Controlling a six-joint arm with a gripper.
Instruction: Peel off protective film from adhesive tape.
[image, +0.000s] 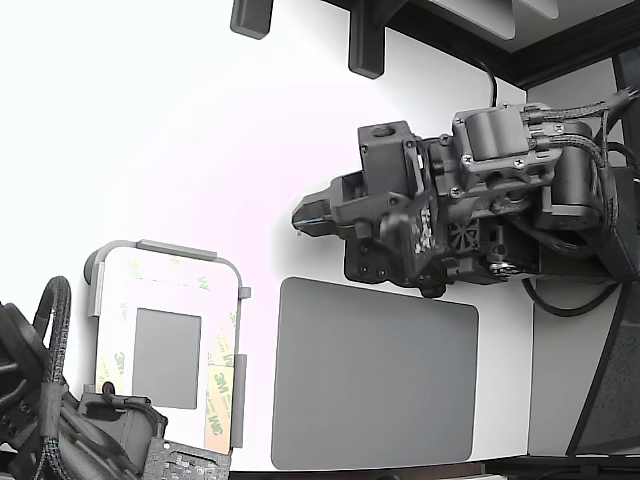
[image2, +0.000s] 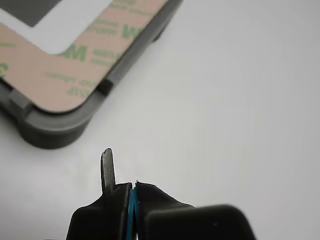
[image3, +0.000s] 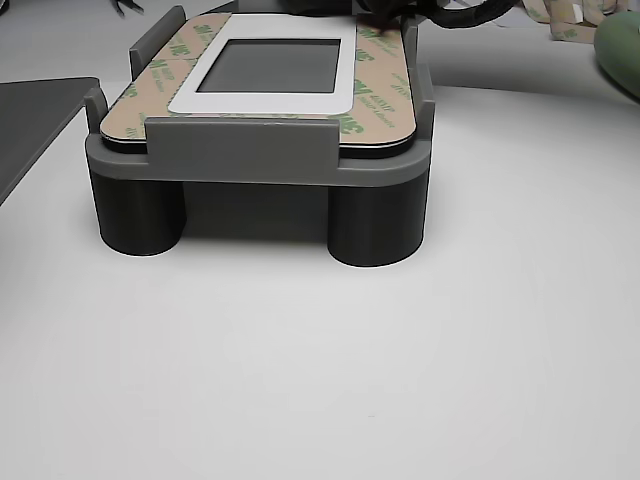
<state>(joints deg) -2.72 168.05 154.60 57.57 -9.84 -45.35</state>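
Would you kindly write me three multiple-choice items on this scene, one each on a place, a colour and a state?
1. In the exterior view, the dark grey mat lies on which side of the fixture?
A) left
B) right
C) on top of it
2. The protective film carries logos printed in:
A) red
B) blue
C) green
3. In the wrist view, the end effector is:
A) wide open
B) shut, empty
C) shut on film

Answers:
1 B, the mat sits at that view's right of the fixture.
2 C, the print is green on tan.
3 B, the jaws meet, gripping nothing.
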